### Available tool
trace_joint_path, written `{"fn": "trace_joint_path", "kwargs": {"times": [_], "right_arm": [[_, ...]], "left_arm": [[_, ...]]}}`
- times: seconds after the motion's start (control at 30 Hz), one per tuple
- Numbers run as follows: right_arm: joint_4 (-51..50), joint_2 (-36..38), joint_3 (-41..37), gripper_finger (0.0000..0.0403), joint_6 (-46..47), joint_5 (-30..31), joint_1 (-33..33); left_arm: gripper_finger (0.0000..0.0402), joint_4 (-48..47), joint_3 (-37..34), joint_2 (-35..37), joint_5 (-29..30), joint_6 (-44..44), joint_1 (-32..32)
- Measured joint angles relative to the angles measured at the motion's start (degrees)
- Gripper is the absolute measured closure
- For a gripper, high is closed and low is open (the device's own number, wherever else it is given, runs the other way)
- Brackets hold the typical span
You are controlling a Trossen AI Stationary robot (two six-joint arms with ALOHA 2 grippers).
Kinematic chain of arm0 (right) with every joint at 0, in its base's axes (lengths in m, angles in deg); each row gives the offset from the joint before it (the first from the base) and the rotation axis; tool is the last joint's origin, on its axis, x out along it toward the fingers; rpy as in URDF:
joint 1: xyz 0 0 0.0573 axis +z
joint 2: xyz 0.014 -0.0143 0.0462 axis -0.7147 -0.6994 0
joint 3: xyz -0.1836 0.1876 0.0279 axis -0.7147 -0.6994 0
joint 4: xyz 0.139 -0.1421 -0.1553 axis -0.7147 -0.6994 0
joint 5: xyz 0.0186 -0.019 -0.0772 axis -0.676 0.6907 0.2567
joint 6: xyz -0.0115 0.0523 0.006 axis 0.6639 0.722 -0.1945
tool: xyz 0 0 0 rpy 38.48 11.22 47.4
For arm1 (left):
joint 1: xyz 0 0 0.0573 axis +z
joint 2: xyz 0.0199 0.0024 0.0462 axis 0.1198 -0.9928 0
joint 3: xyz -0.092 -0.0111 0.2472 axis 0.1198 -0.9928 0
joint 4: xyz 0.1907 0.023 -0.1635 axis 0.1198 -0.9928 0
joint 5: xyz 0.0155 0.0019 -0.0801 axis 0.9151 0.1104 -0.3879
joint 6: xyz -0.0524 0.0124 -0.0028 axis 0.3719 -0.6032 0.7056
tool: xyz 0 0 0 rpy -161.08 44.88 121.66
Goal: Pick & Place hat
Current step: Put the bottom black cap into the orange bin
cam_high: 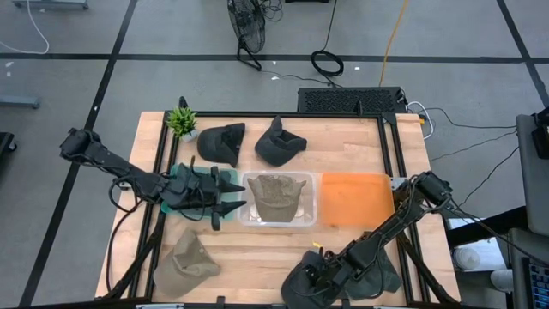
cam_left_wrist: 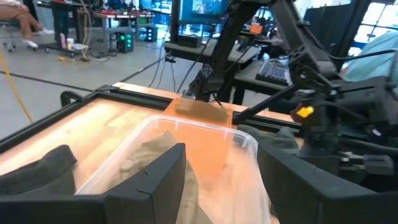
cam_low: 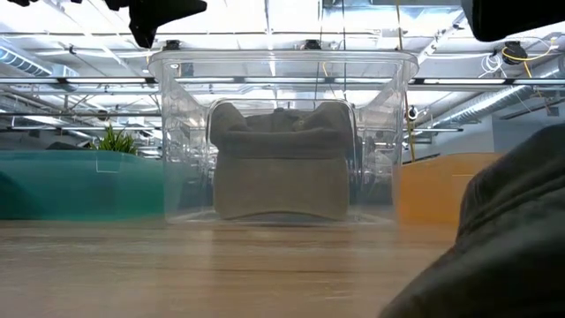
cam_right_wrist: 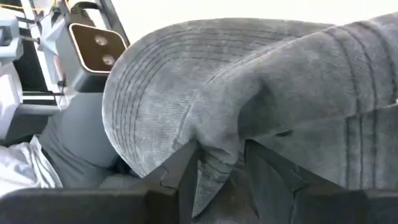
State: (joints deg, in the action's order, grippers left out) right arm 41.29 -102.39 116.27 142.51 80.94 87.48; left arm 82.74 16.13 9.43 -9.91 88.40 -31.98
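Note:
A dark grey corduroy hat [cam_high: 302,285] lies at the table's near edge, right of centre, and my right gripper [cam_high: 317,273] is closing on it, slanting down. A khaki hat [cam_high: 276,194] sits inside the clear bin [cam_high: 254,215] at the table's middle. My left gripper [cam_high: 233,199] stands open and level at the bin's left end, pointing right, with nothing between its fingers [cam_left_wrist: 158,180]. Another khaki hat [cam_high: 187,262] rests on the near left of the table. Two dark hats [cam_high: 221,142] [cam_high: 279,142] lie at the far side. My right gripper has a raised fold of the hat's cloth [cam_right_wrist: 217,163] between its two fingers [cam_right_wrist: 184,174], where the stitched brim meets the crown. The fingers come slanting down from the table's right. The hat's underside lies on the table.
A teal bin [cam_high: 178,176] lies left of the clear bin under my left arm, and an orange bin [cam_high: 356,197] lies to its right. A small green plant [cam_high: 182,122] stands at the far left corner. Bare wood shows between the bin and the near edge.

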Motion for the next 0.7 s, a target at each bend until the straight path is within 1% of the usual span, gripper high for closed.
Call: {"fn": "trace_joint_path", "kwargs": {"times": [0.1,0.17,0.27,0.37,0.43,0.57,0.7], "right_arm": [[-0.21,0.02,0.00,0.0290,1.14,-0.16,-0.59],[-0.19,0.27,0.00,0.0305,1.12,-0.64,-0.63],[-0.61,1.96,0.00,0.0342,0.01,-1.12,-0.63],[-2.09,5.63,-0.02,0.0389,-1.87,0.49,-0.60],[-3.38,8.73,-0.02,0.0395,-2.49,1.11,-0.68],[-11.03,15.93,-0.02,0.0397,-2.78,2.61,-0.98],[-21.34,22.95,-0.02,0.0400,-0.21,1.00,-1.02]], "left_arm": [[0.0190,0.01,0.00,0.00,-0.02,-0.49,-0.60],[0.0190,0.01,0.00,0.00,-0.01,-0.98,-0.72],[0.0190,0.01,0.00,0.00,-0.01,-1.08,-0.70],[0.0190,0.01,0.00,0.02,0.00,-1.69,-0.70],[0.0190,0.02,0.00,0.02,-0.01,-1.88,-0.70],[0.0190,0.05,0.00,0.02,0.00,-2.04,-0.70],[0.0190,0.08,0.00,0.02,-0.01,-2.47,-0.70]]}}
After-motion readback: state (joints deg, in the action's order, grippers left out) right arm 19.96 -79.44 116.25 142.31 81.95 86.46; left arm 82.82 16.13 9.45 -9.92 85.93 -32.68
